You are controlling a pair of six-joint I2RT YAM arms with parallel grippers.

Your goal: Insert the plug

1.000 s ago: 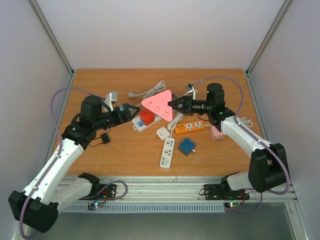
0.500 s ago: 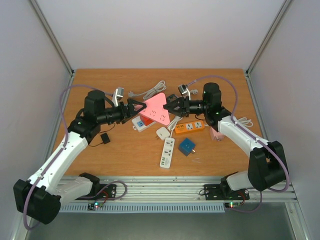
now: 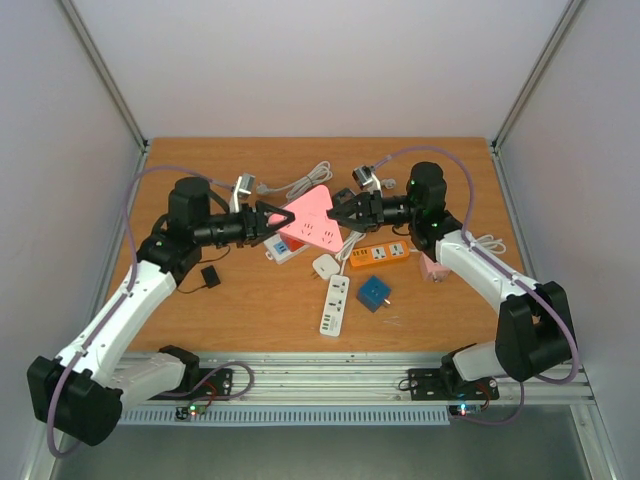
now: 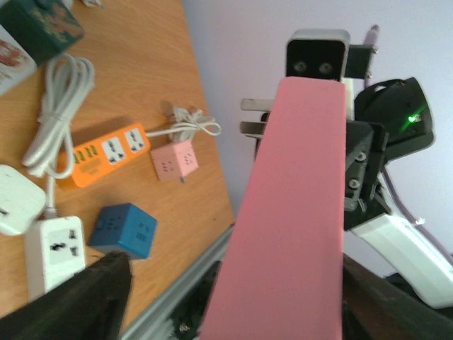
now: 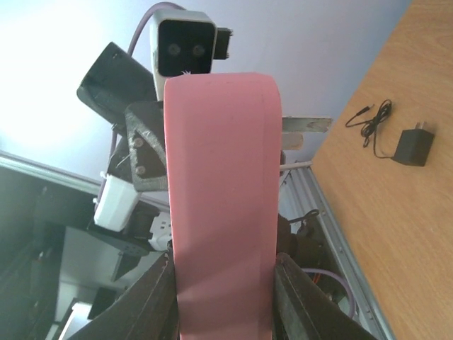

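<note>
Holding up a smooth pink plastic power strip (image 3: 315, 218), a flat triangle with rounded corners, at centre frame over the wooden table (image 3: 200, 160), socket face facing the overhead camera, one tip pointing lower right. Pinching its right side with the right gripper (image 3: 340, 212), fingers pressing both broad faces; straddling its left corner with the left gripper (image 3: 272, 216), jaws spread, both arms reaching inward, elbows bent.

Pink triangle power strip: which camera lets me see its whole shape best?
The top external view. There the pink power strip shows its whole triangle face with the sockets on it. The left wrist and right wrist views see only its narrow pink edge, very close up, so the triangle shape is lost.
</note>
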